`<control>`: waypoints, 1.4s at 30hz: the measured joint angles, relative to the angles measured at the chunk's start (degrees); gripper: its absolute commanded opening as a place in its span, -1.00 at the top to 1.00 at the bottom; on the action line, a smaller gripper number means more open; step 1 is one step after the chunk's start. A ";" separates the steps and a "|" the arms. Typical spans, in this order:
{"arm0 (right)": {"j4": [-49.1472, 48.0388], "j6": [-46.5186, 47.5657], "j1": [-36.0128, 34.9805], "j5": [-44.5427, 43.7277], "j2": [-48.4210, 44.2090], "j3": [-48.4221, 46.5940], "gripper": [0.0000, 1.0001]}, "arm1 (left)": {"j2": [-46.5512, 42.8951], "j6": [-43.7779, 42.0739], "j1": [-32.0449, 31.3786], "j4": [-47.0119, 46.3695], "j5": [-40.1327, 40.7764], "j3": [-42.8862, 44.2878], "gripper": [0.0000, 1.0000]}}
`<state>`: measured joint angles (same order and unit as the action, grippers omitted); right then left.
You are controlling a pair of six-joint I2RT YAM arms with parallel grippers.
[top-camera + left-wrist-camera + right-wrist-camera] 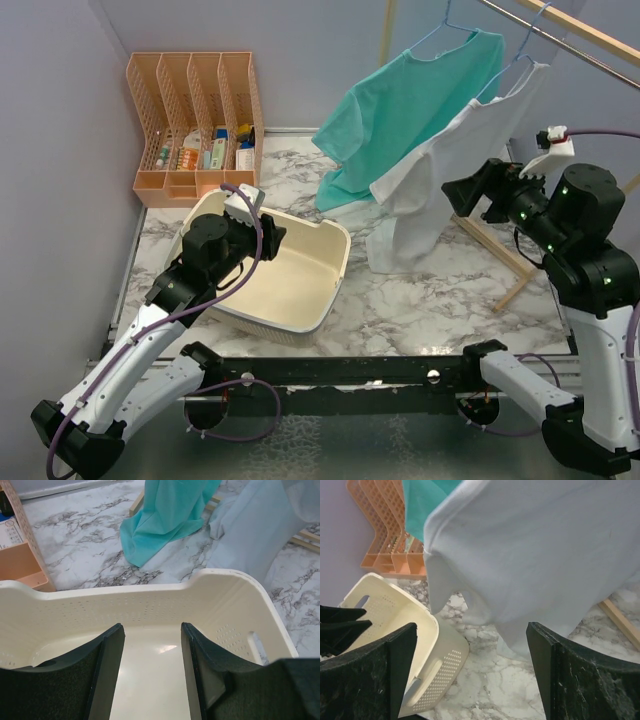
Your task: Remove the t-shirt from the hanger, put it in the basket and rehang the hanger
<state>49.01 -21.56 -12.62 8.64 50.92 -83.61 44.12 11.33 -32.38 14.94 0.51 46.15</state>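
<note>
Top external view: two t-shirts hang side by side in the upper right of the frame, each on its own blue hanger hooked over a rail (590, 35). The teal t-shirt (400, 110) hangs on the left hanger (432, 40) and the white t-shirt (440, 190) on the right hanger (522, 50). Both hems trail down to the marble counter (430, 310), so neither shirt is off yet.

The right arm (580, 220) is raised at the right edge and aimed at the white shirt. That is probably the one to be taken, since it hangs nearest. The right jaws stand wide with nothing between them. In the right wrist view the white cloth fills the space ahead of them but is not pinched, which suits a reach for a first hold on the fabric.

The left arm (205, 255) sits low at centre left. The left jaws are about half open, hold nothing, and hover over the hollow of the cream basket (330, 262), likely waiting where the shirt should land.

Counted: two shirts, two hangers, two arms, one basket, and one orange organiser (195, 120) with four slots at upper left, those slots holding small items too small to name.
</note>
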 measured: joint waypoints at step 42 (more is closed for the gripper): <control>5.25 -4.46 -0.04 -36.44 24.41 -21.55 0.27 | -0.83 0.96 0.02 -0.09 0.04 0.00 -0.04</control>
<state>54.26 -26.02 -12.67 -27.79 75.33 -105.16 43.29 12.29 -32.36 14.85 0.56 46.15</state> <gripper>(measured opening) 0.379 0.520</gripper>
